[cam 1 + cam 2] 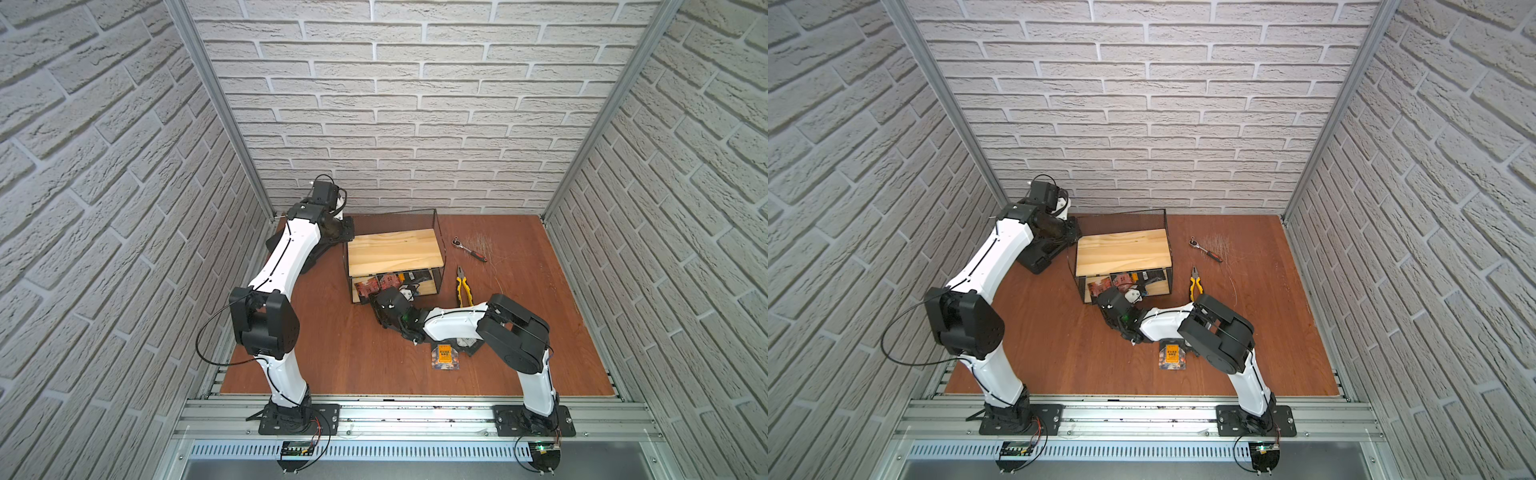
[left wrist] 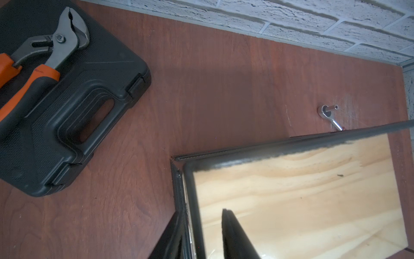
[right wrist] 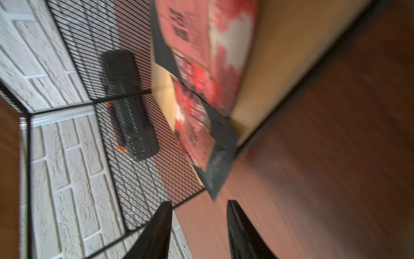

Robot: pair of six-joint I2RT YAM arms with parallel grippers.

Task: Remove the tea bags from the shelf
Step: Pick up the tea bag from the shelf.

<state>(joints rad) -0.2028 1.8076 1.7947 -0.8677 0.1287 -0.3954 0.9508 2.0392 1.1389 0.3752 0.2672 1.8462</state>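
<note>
The shelf [image 1: 395,251] [image 1: 1123,249] stands at the back middle of the table, its top pine board bare. Several tea bags [image 1: 388,281] [image 1: 1119,279], red ones and black ones, lie on its lower tier. In the right wrist view red tea bags [image 3: 197,107] overlap and a dark one [image 3: 218,170] sticks out past the shelf's front edge. My right gripper [image 3: 199,201] [image 1: 371,302] is open just in front of that corner, holding nothing. An orange-labelled tea bag [image 1: 444,356] [image 1: 1171,354] lies on the table by the right arm. My left gripper [image 2: 201,215] [image 1: 345,233] is open at the shelf's side frame [image 2: 190,201].
Yellow-handled pliers [image 1: 463,286] lie right of the shelf, and a ratchet wrench [image 1: 469,249] [image 2: 329,114] lies behind them. A black tool case [image 2: 67,107] [image 1: 1038,257] with orange-handled pliers [image 2: 44,56] on it sits left of the shelf, under the left arm.
</note>
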